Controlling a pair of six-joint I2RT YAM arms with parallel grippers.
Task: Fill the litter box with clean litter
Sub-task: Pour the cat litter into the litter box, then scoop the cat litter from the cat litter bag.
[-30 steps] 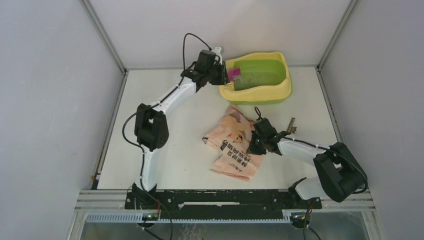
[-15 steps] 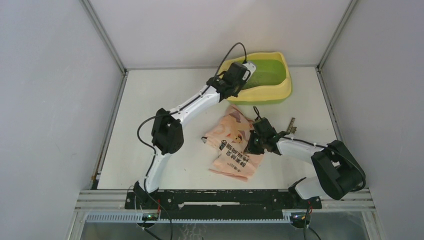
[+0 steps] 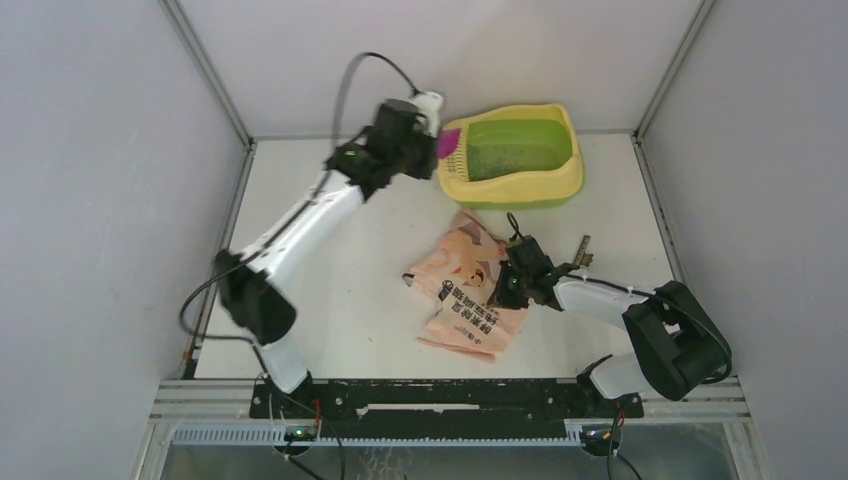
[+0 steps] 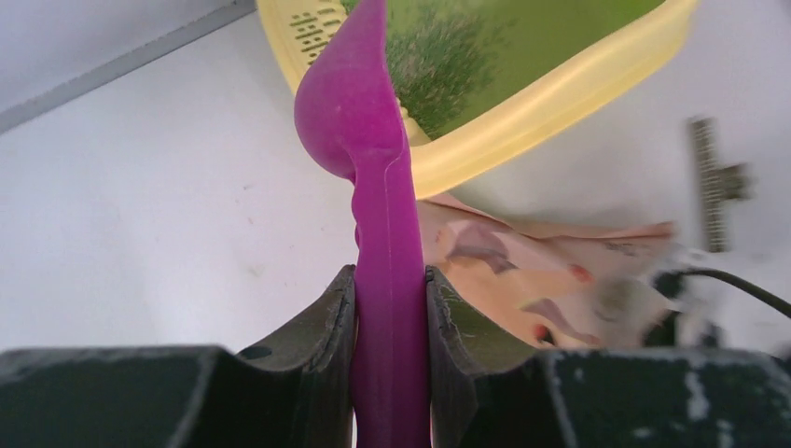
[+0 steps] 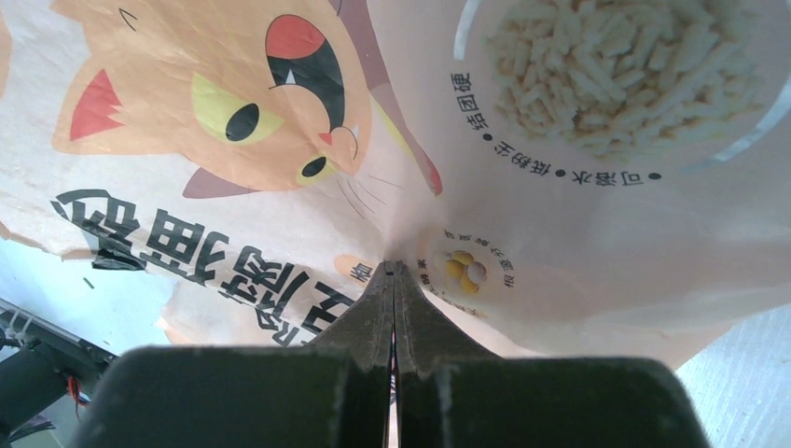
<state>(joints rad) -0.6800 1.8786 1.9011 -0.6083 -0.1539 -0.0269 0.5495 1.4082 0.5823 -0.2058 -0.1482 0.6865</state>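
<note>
Over on the left, the left gripper (image 4: 390,294) clamps the magenta scoop (image 4: 359,121) by its handle, blade edge-on, tip at the litter box (image 3: 562,180). The box sits at the far edge of the table (image 3: 340,300), right of centre, long axis running left to right, slotted grille (image 4: 312,21) facing the scoop. Pale yellow rim, lime-green basin, the litter (image 3: 510,160) just a thin dusting of dark specks. Nearer and further right, the right gripper (image 5: 393,273) is pinched tight on a fold of the peach printed bag (image 3: 462,295).
</note>
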